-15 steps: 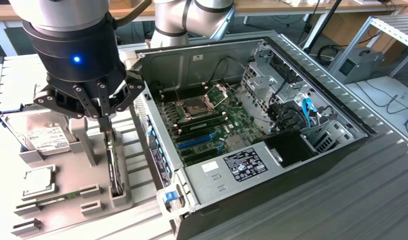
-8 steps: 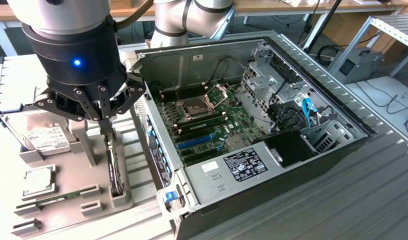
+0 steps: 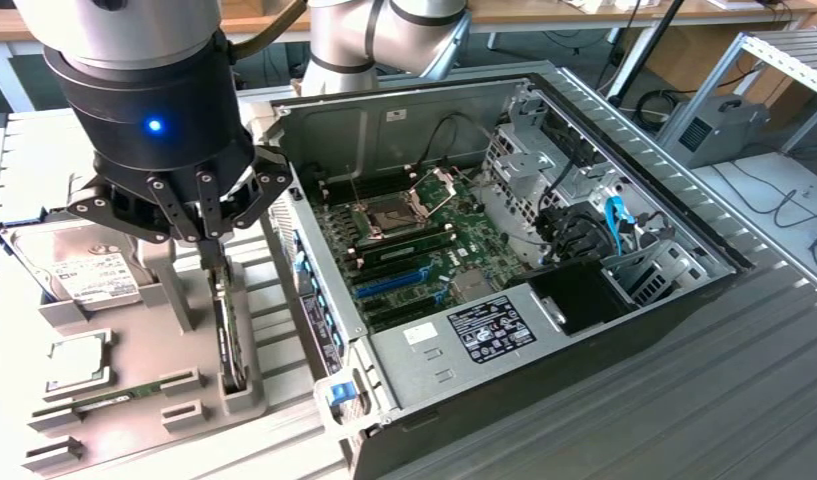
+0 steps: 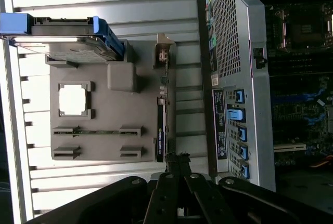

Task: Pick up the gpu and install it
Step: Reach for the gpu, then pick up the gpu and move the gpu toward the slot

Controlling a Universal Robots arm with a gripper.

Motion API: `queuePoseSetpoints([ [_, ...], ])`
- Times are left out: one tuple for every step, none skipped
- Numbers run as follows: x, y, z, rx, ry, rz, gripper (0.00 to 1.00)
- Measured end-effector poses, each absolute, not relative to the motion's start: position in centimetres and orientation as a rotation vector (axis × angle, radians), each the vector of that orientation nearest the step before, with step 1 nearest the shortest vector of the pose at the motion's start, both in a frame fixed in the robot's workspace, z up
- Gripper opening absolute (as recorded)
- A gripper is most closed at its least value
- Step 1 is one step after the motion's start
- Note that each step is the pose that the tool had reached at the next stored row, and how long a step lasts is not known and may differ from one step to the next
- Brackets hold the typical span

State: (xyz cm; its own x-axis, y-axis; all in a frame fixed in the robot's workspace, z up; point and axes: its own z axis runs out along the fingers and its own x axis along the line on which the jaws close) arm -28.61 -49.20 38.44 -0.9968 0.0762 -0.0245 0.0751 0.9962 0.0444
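Closest up: gripper with a blue light, hanging low over the gray holder on the desk. Looks to be above the top edge of the black card, jaws squeezed shut on nothing. Not lifted out yet: stands on its thin edge in a slot of the holder, just beside the open computer case. Best, most likely, to open the jaws, get a firm and even pinch, pull straight up, and stay clear of the slot walls and the case side. Seen from the exterior view: green board and blue slots inside the case, plus a hard drive on the exterior view's left. Seen from the wrist view: full length of the black card, with a silver bracket at the end away from the gripper, and the hard drive's blue frame.
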Motion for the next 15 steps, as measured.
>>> queuePoseSetpoints([
  [-28.61,-49.19,38.44,0.118,3.112,0.068,0.11],
  [-28.61,-49.20,38.44,0.118,3.112,0.068,0.11],
  [-28.61,-49.20,38.44,0.118,3.113,0.068,0.11],
  [-28.61,-49.20,38.44,0.118,3.112,0.068,0.11],
  [-28.61,-49.20,38.44,0.118,3.113,0.068,0.11],
  [-28.61,-49.20,38.44,0.118,3.113,0.068,0.11],
  [-28.61,-49.19,38.44,0.118,3.112,0.068,0.11],
  [-28.61,-49.20,38.44,0.118,3.112,0.068,0.11],
  [-28.61,-49.19,38.45,0.118,3.113,0.068,0.17],
  [-28.61,-49.19,38.44,0.118,3.113,0.068,0.24],
  [-28.61,-49.20,38.45,0.118,3.113,0.068,0.30],
  [-28.61,-49.19,38.44,0.118,3.113,0.068,0.36],
  [-28.61,-49.19,38.44,0.118,3.113,0.068,0.36],
  [-28.61,-49.19,38.45,0.118,3.113,0.068,0.42],
  [-28.61,-49.20,38.44,0.118,3.113,0.068,0.42],
])
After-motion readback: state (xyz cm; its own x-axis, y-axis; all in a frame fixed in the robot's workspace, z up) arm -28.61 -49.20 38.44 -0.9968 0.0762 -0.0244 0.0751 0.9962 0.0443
